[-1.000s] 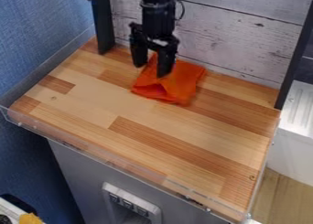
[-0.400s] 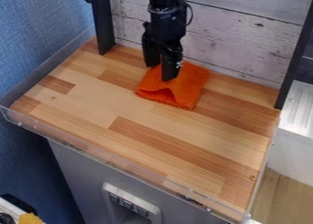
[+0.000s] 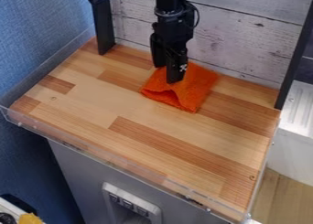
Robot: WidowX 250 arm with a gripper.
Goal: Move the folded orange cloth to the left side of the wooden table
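The black gripper (image 3: pixel 168 73) points down at the upper middle of the wooden counter, its two fingers wide apart at the left part of an orange cloth (image 3: pixel 196 88). Some of the cloth is between them; the fingers hide part of it. The rest lies on the counter, crumpled, with a raised fold along its front edge and its back part spread toward the wall.
A wooden counter (image 3: pixel 122 104) has a clear raised lip along its front. A dark post (image 3: pixel 103 26) stands at the back left, another (image 3: pixel 296 58) at the right. White planks (image 3: pixel 245 40) form the back wall.
The gripper has moved right and turned, its fingers still as far apart as before. The orange cloth has shifted right and slightly toward the front along with it.
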